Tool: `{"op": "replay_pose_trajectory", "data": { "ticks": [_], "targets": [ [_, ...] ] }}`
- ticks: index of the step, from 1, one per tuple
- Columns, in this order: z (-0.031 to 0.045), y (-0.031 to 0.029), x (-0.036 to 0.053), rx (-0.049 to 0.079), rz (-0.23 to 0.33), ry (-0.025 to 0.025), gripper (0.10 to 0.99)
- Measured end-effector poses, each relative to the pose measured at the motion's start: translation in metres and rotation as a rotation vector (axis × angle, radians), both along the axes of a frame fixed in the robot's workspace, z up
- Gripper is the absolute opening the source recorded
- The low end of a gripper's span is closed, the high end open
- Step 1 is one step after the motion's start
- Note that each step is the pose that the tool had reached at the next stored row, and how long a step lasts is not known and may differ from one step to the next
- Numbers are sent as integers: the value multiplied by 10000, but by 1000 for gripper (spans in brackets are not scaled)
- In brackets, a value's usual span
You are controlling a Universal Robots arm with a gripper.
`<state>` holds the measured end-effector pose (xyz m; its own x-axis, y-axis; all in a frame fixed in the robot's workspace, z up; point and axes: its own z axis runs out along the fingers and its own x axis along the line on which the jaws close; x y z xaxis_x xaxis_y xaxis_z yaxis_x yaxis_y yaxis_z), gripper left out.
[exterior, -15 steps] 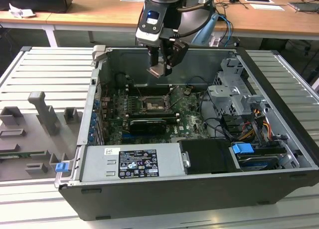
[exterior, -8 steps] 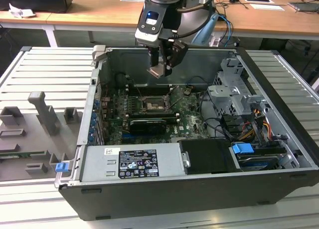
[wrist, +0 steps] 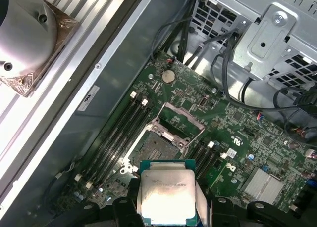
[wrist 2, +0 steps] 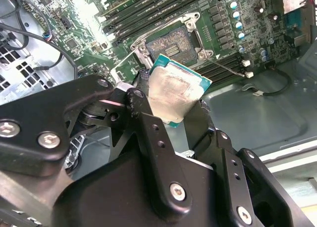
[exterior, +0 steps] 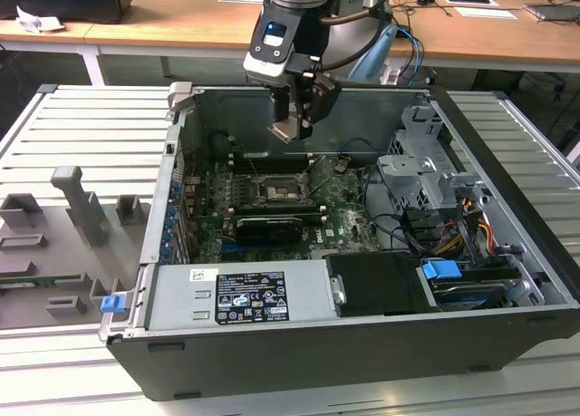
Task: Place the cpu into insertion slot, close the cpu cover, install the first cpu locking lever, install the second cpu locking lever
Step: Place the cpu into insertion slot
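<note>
My gripper [exterior: 292,124] hangs inside the open computer case, above the motherboard [exterior: 340,212], and is shut on the cpu [exterior: 284,130]. In both wrist views the cpu [wrist: 167,192] [wrist 2: 173,88] shows its silver-grey top and green edge between the black fingers [wrist 2: 141,113]. Below it lies the insertion slot [wrist: 154,149] [wrist 2: 171,45] [exterior: 275,191], its dark pin field uncovered. The cpu cover [wrist: 182,120] stands tilted up at one side of the socket. A thin wire lever [wrist 2: 225,66] lies beside the socket.
Long black memory slots [wrist: 116,133] flank the socket. A black card [exterior: 269,226], a power supply [exterior: 240,298], a drive cage [exterior: 421,176] and loose cables [wrist: 233,73] crowd the case. My arm's base [wrist: 29,44] rests outside the case wall. Grey fixtures [exterior: 82,203] stand at the exterior view's left.
</note>
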<state>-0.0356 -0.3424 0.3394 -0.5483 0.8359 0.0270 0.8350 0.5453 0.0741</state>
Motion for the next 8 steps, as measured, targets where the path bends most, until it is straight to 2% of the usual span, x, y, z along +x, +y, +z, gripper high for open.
{"op": "replay_pose_trajectory", "data": {
  "ticks": [8],
  "targets": [
    [-14, 0, 0, -1, -226, 2, 525]
  ]
}}
